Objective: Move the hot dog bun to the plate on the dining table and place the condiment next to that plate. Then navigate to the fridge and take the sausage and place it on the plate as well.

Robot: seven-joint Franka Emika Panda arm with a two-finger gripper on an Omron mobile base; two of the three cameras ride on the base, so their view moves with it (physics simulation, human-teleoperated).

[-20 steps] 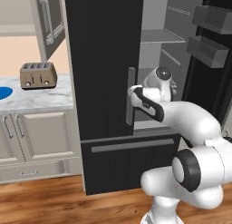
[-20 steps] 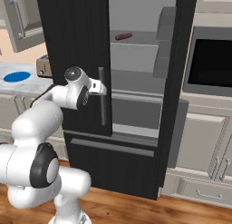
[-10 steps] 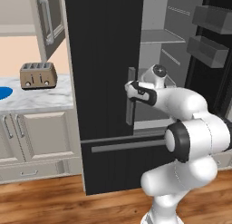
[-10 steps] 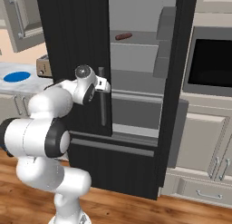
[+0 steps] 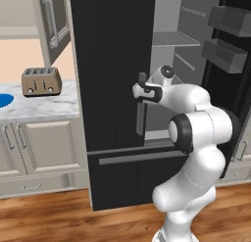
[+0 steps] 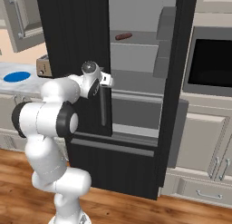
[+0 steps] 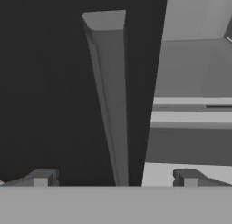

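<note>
The black fridge point(image 5: 108, 64) point(image 6: 68, 28) stands before me, its left door shut and its right side open on a pale grey interior. On an upper shelf inside lies the sausage point(image 6: 123, 36), thin and dark reddish-brown. My gripper point(image 5: 139, 89) point(image 6: 108, 80) point(image 7: 115, 178) is open and empty at the top of the left door's grey vertical handle point(image 5: 141, 116) point(image 6: 105, 105) point(image 7: 111, 96). In the hand view the handle rises between the two fingertips point(image 7: 43, 177). The hot dog bun, the plate, the condiment and the dining table are out of view.
The fridge's open right door point(image 5: 230, 50) carries grey bins. A marble wall counter at the left holds a toaster point(image 5: 41, 81) and a bright-blue plate point(image 6: 17, 76). A black built-in oven point(image 6: 213, 60) sits to the fridge's right. The floor is wood.
My hand has shifted up along the fridge door to the top of the handle, and the arm's elbow has swung up behind it. The jaws have stayed open.
</note>
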